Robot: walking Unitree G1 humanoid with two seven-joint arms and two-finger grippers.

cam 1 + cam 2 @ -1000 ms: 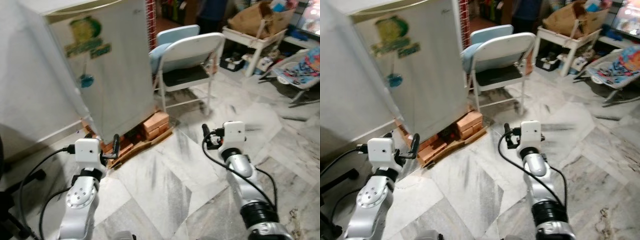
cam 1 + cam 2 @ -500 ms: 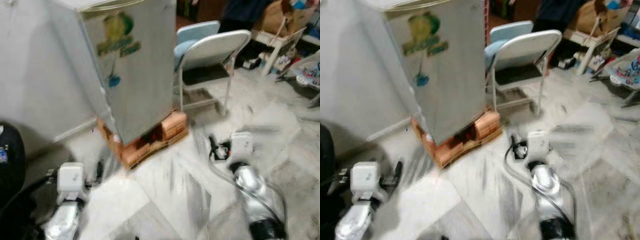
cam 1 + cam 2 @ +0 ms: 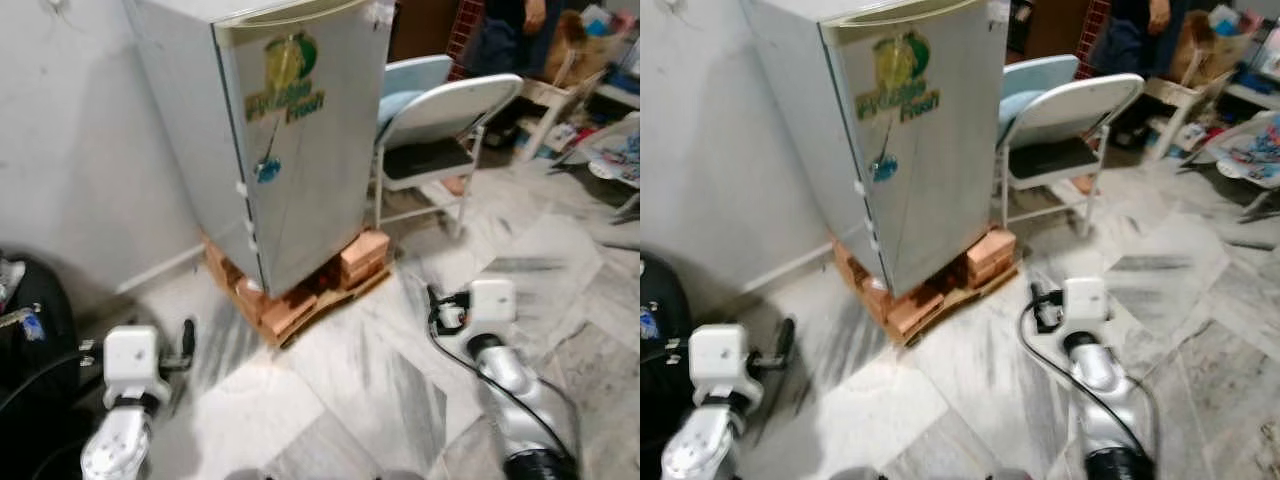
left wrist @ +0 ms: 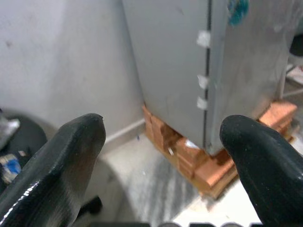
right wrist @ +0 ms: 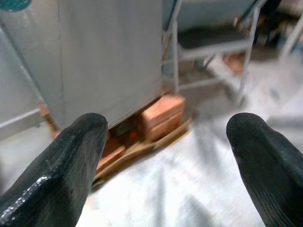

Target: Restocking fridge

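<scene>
Ahead on the marbled floor (image 3: 350, 380) stands the small grey fridge with a green fruit sticker (image 3: 290, 140), its door shut, raised on a stack of orange bricks over a wooden pallet (image 3: 300, 295). Both arms are held low and empty: the left tool (image 4: 161, 151) is spread wide and looks at the door's edge, and the right tool (image 5: 165, 151) is spread wide too, facing the fridge's lower front. To do the approach well, I would square up to the door edge and close in before reaching. Two folding chairs with pale blue backs (image 3: 430, 120) crowd the fridge's right side, a black bag (image 3: 30, 330) sits to the left, and a person (image 3: 510, 30) stands behind.
</scene>
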